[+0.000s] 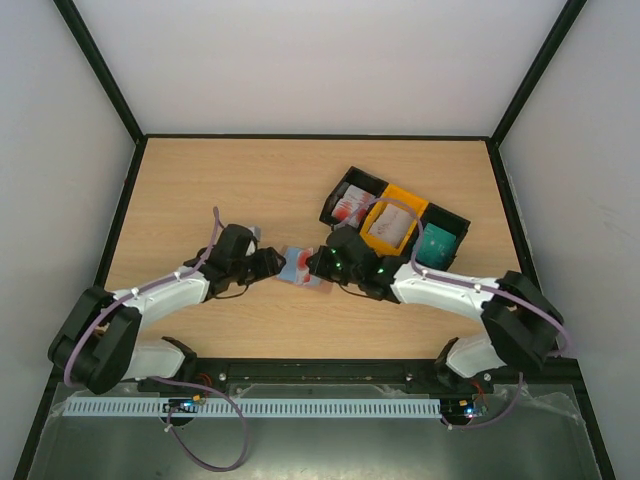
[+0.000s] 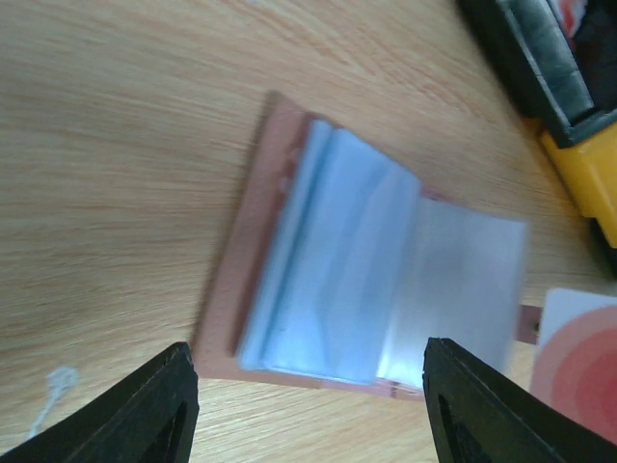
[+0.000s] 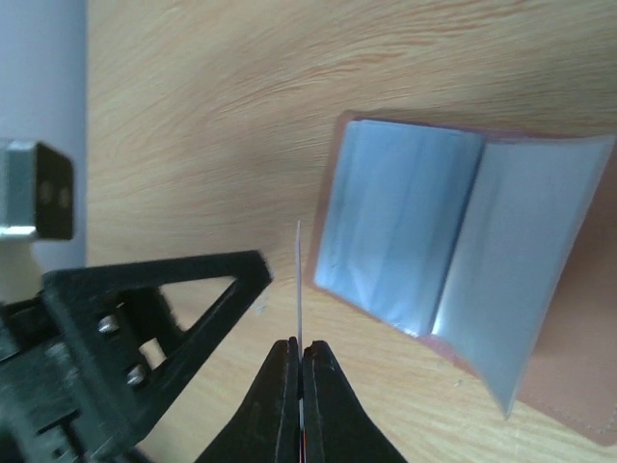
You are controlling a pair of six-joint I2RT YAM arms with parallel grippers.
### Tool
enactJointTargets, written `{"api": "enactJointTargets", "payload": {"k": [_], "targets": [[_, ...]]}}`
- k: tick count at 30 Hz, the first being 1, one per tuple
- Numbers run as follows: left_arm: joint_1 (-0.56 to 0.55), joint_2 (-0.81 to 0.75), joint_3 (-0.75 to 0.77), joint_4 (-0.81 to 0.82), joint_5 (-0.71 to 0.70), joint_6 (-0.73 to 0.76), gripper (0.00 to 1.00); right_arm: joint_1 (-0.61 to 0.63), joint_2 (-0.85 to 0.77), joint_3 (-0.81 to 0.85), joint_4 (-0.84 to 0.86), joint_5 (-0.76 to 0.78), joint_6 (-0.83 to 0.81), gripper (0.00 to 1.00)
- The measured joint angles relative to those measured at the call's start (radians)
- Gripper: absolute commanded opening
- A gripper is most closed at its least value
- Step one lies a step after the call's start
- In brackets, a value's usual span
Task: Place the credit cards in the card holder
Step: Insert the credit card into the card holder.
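right gripper (image 3: 301, 345) pinched fully shut on a thin white credit card with red arcs (image 2: 578, 357), which shows edge-on between its fingers in the right wrist view. the held card is at the edge of the small flat reddish-brown folding card holder (image 3: 463, 260), on the right arm's side; can't tell if they touch. the holder lies open on the light wood table (image 1: 200, 190), with pale blue see-through pockets face up and a brown cover showing round the rim. left gripper (image 2: 307, 352) is at the holder's opposite edge, jaws wide apart, gripping nothing. beyond the holder, on the far right, is a row of plastic trays: black tray (image 1: 331, 205) with a white-red card (image 1: 350, 207), yellow tray (image 1: 405, 195) with a beige card (image 1: 392, 225), second black tray (image 1: 455, 220) with a teal card (image 1: 438, 243).
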Motion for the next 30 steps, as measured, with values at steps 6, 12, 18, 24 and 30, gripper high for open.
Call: {"api": "enactJointTargets", "payload": {"k": [6,12,18,24,30], "targets": [[0.0,-0.002,-0.045,0.032,-0.043,-0.01,0.64,0.024,0.119,-0.001,0.047,0.108,0.043,0.02],[0.0,-0.006,-0.056,0.059,-0.047,0.018,0.49,0.024,0.145,-0.029,0.138,0.203,0.095,0.02],[0.0,0.004,-0.058,0.109,-0.07,0.052,0.42,0.016,0.174,-0.068,0.226,0.248,0.119,0.02],[0.0,0.005,-0.058,0.149,-0.064,0.096,0.31,-0.005,0.201,-0.14,0.341,0.215,0.143,0.02],[0.0,0.05,-0.058,0.177,-0.026,0.134,0.3,-0.01,0.266,-0.167,0.447,0.186,0.179,0.02]]}}
